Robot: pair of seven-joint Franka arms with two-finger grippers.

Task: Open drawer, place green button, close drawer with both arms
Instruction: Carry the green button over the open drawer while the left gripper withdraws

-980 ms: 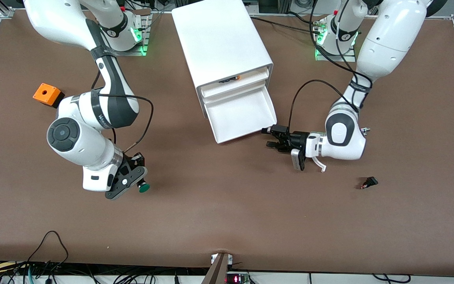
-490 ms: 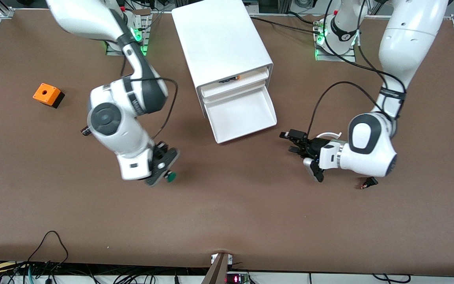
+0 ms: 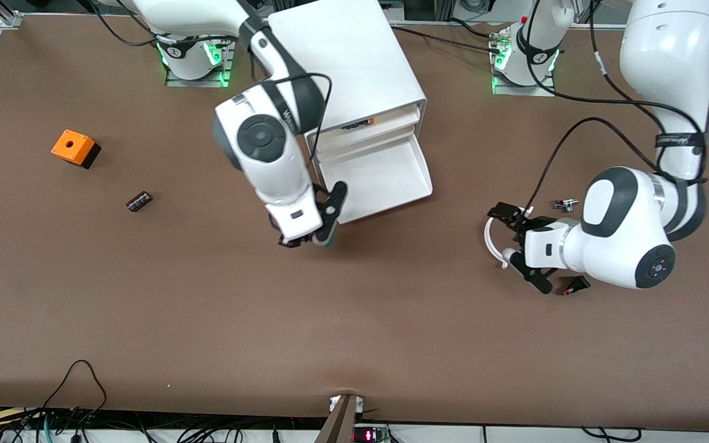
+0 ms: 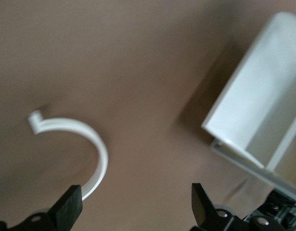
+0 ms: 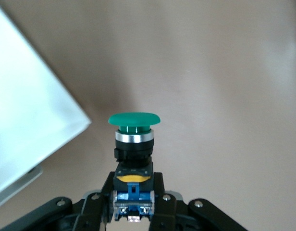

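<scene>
Holding the button (image 5: 134, 144) in my right hand (image 3: 314, 237), fingers clamped on its blue-silver base, green cap pointing away from the wrist. That hand hangs over the desk (image 3: 354, 320) just off the front corner of the open drawer (image 3: 379, 181), at the corner toward the right arm's end of the desk. In the right wrist view the white edge of the drawer shows beside the button.

Drawer status: pulled well out of the white cabinet (image 3: 345, 61), tray interior bare white. The level above it sits only slightly out, and the topmost level shows a black-and-orange item (image 3: 360, 124).

My left hand (image 3: 517, 246) is up over bare desk, well apart from the drawer toward the left arm's end, fingers (image 4: 71, 207) spread wide with nothing between them. A white curved clip (image 4: 85, 144) shows beside one finger in the left wrist view.

Other items, relative to the cabinet: orange cube with a hole (image 3: 74, 147) and a small dark component (image 3: 138, 201) toward the right arm's end; small black switch (image 3: 576, 285) and a small metal part (image 3: 565, 203) toward the left arm's end.
</scene>
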